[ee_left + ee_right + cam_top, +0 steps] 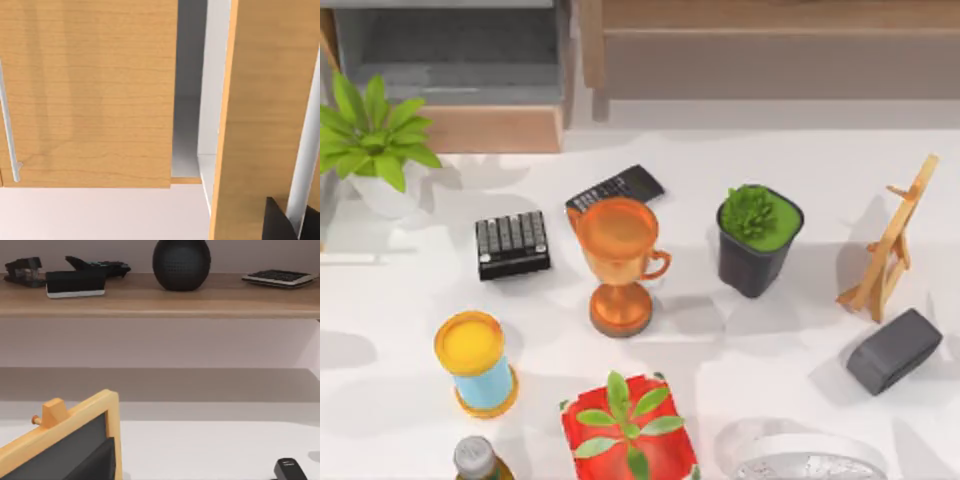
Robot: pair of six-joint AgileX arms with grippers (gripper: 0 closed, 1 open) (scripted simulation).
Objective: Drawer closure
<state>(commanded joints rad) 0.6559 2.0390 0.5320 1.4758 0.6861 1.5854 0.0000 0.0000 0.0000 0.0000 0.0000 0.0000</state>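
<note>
One wide box-like drawer (450, 75) with a grey inside, grey side walls and a light tan wood front board is standing pulled out at the far left of the white worktop (770, 350); in the left wrist view its tan front board (90, 95) is lying close before the camera. A dark tip of the left end effector (285, 220) is showing at that view's edge; whether it is apart or together cannot be told. Two leafy plants are sitting on the worktop: one in a white pot (375, 140) just in front of the drawer, one in a red pot (625, 435) at the near edge. One black square pot of green moss (757, 235), one orange trophy cup (618, 260), one black keypad (512, 244), one black calculator (617, 188), one yellow-topped blue cylinder (475, 362), one small wooden easel (892, 245) and one dark grey block (894, 350) are standing scattered. In the right wrist view, one wooden shelf (160, 300) is carrying a round black speaker (181, 262).
</note>
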